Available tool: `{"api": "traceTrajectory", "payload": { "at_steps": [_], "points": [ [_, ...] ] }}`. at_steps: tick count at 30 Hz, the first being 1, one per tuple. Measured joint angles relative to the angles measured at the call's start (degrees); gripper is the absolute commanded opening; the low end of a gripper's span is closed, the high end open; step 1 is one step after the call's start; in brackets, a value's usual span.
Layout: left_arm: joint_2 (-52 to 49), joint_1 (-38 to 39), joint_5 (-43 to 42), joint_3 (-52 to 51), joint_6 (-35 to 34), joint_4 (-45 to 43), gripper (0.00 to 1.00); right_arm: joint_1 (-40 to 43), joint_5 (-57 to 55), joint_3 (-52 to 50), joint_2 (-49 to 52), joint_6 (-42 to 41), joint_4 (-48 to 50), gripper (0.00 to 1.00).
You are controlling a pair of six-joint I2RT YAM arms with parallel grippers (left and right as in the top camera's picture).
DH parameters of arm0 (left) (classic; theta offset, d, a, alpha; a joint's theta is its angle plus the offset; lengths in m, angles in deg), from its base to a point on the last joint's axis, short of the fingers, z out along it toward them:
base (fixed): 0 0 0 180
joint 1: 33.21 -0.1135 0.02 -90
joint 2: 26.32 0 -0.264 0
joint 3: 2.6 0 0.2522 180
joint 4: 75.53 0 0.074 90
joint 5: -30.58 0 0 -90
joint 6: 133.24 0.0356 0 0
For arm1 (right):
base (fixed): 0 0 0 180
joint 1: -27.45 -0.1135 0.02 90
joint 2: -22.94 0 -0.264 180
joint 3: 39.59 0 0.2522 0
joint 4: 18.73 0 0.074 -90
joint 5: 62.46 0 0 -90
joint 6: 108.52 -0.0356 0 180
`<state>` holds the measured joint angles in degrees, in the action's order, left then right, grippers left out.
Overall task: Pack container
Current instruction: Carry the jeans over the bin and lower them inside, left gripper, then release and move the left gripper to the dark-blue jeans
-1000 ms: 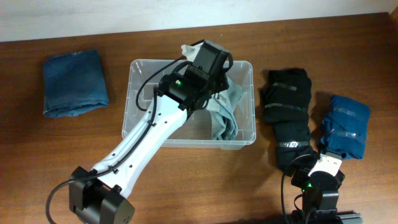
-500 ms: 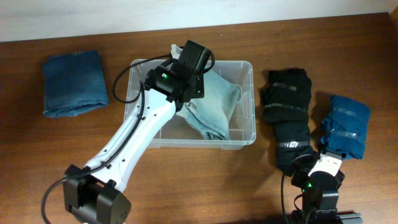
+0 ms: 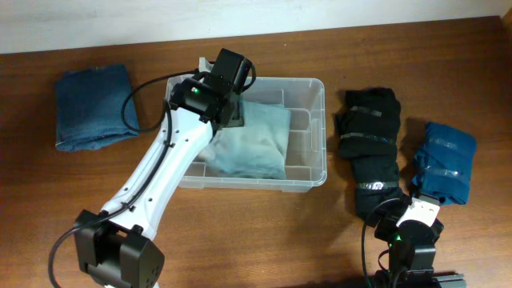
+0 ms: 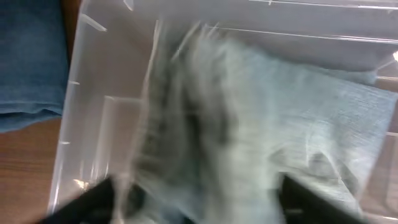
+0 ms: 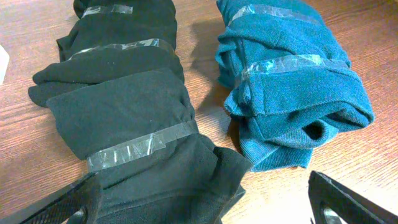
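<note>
The container [image 3: 314, 128], a clear plastic tub, stands mid-table. A pale grey-green folded garment [image 3: 254, 146] lies flat inside it, filling its left and middle. My left gripper [image 3: 234, 114] hovers over the garment's back left corner, open, with nothing between its fingers. The left wrist view is blurred: the garment [image 4: 298, 118] lies below the left gripper [image 4: 196, 205], inside the tub wall [image 4: 106, 81]. My right gripper [image 3: 408, 218] rests low at the front right, open [image 5: 205, 208], just over the near end of a black taped bundle [image 5: 118, 93].
A folded blue denim piece [image 3: 96, 106] lies left of the tub. Right of it lie the black bundle [image 3: 372, 148] and a teal taped bundle [image 3: 444, 164], side by side. The tub's right end shows bare ribbed floor.
My left gripper swung left toward the tub's back left corner, opened and let go of the pale garment, which now lies spread flat in the tub. The right arm has not moved.
</note>
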<state>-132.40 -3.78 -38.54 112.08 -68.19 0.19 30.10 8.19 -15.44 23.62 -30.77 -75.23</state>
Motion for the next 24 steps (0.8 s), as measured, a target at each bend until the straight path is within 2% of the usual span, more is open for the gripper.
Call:
{"api": "traceTrajectory", "payload": {
  "at_steps": [8,15,20,24],
  "points": [
    [0.0,-0.6,9.5,0.0,0.3,2.1,1.0,0.0,0.0,0.0,0.0,0.0,0.0,0.98],
    [0.4,-5.2,12.1,0.8,1.5,2.5,1.0,0.0,0.0,0.0,0.0,0.0,0.0,0.98],
    [2.1,-14.1,5.6,6.8,3.7,2.5,1.0,0.0,0.0,0.0,0.0,0.0,0.0,0.98],
    [4.6,-27.3,-4.5,10.8,4.9,1.9,1.0,0.0,0.0,0.0,0.0,0.0,0.0,0.98]
  ]
}}
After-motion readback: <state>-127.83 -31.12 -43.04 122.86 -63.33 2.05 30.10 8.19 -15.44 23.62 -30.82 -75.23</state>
